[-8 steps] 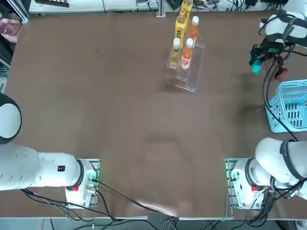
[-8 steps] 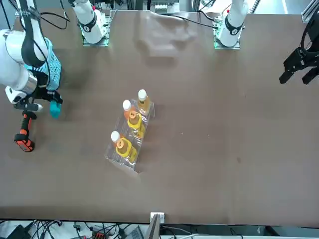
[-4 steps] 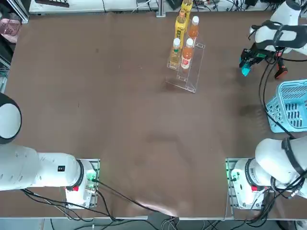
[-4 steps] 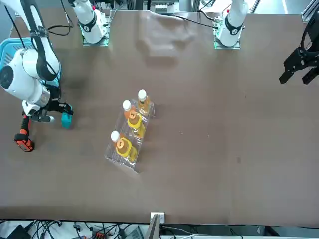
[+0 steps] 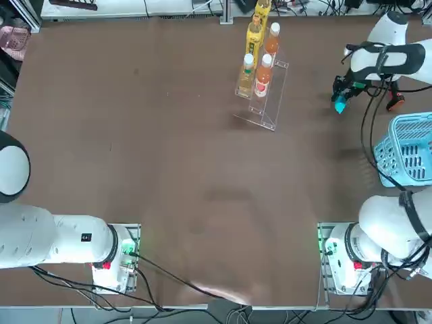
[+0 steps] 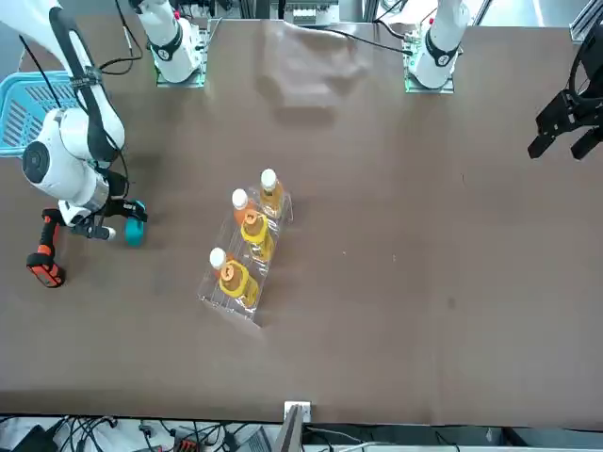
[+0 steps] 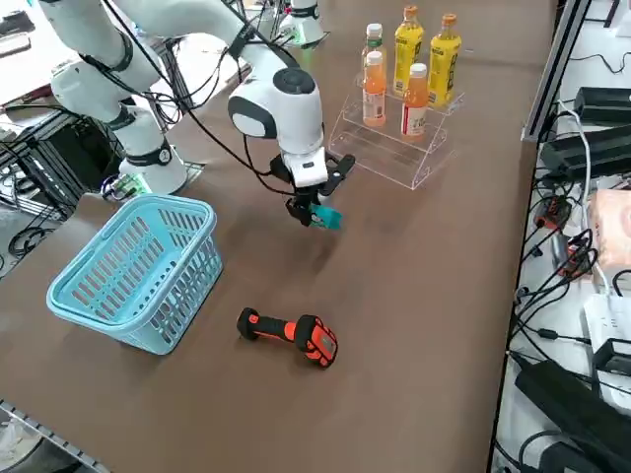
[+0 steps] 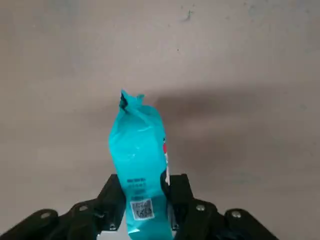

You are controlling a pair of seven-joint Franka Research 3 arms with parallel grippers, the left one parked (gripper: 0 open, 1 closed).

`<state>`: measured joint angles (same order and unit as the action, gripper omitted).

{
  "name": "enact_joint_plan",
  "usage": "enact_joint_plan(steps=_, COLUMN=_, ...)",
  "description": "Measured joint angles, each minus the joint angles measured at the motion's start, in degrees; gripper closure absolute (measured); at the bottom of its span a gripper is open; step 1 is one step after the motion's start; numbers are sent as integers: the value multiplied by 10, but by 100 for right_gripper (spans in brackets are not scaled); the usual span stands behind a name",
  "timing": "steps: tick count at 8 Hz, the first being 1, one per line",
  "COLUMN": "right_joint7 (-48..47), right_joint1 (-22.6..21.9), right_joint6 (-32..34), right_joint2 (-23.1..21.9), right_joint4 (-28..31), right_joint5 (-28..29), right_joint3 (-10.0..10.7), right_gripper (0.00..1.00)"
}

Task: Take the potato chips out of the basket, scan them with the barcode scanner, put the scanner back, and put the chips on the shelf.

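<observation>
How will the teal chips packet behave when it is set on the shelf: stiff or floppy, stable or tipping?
Likely light and soft: the right pincer holds the chips packet by one end, and it stays straight. Slim with crimped ends, it may tip if stood upright on the shelf.

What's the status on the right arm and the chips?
Right gripper shut on teal-blue chip packet, above the table between blue lattice basket and clear acrylic shelf. Black-and-orange scanner lying on table. Path looks clear.

potato chips – small print, code, unreadable
</observation>
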<state>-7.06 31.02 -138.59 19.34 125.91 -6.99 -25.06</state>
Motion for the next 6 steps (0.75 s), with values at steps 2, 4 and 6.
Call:
enact_joint_plan(steps=2, right_joint7=0, right_joint1=0, right_joint6=-12, right_joint2=17, right_joint4=-1, right_joint5=-1, right_joint3=3, right_gripper=56)
enact_joint_plan(steps=4, right_joint7=0, right_joint1=0, right_joint6=-18, right_joint2=27, right_joint4=-2, right_joint5=-1, right_joint3=4, right_gripper=52)
enact_joint_plan(steps=6, right_joint7=-1, right_joint1=0, right_joint6=-19, right_joint2=30, right_joint4=-2, right_joint5=-1, right_joint3=4, right_gripper=48)
